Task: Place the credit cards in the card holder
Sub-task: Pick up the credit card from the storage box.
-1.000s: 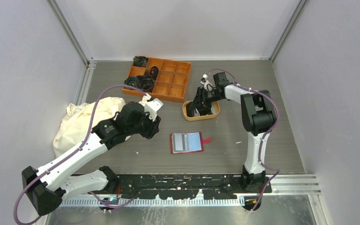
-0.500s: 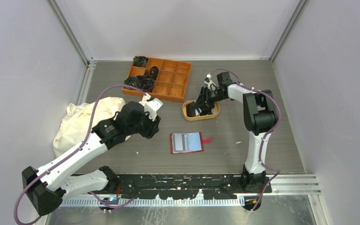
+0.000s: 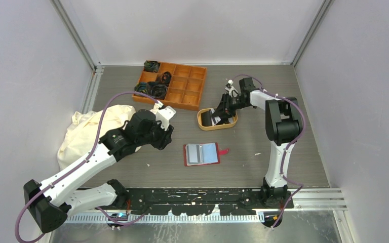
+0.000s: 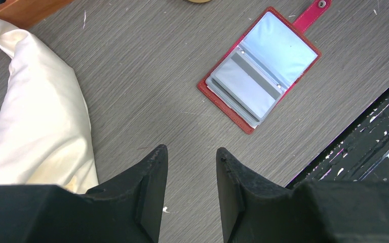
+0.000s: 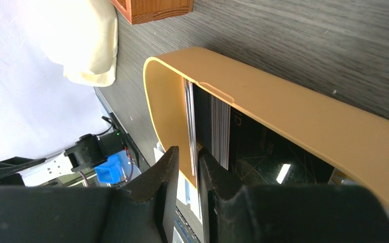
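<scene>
Grey wood-grain worktop beneath left claw, spread, empty. Red leather folding card holder lies open, ahead-right of it. Tan oval tray around right claw; its narrow-set fingers straddle upright thin light credit card, pinched or not: cannot tell.

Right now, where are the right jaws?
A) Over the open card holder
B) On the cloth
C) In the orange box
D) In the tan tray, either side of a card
D: the right wrist view shows the right jaws standing either side of a card that stands on edge in the tan tray. The card holder lies open well apart from them.
</scene>
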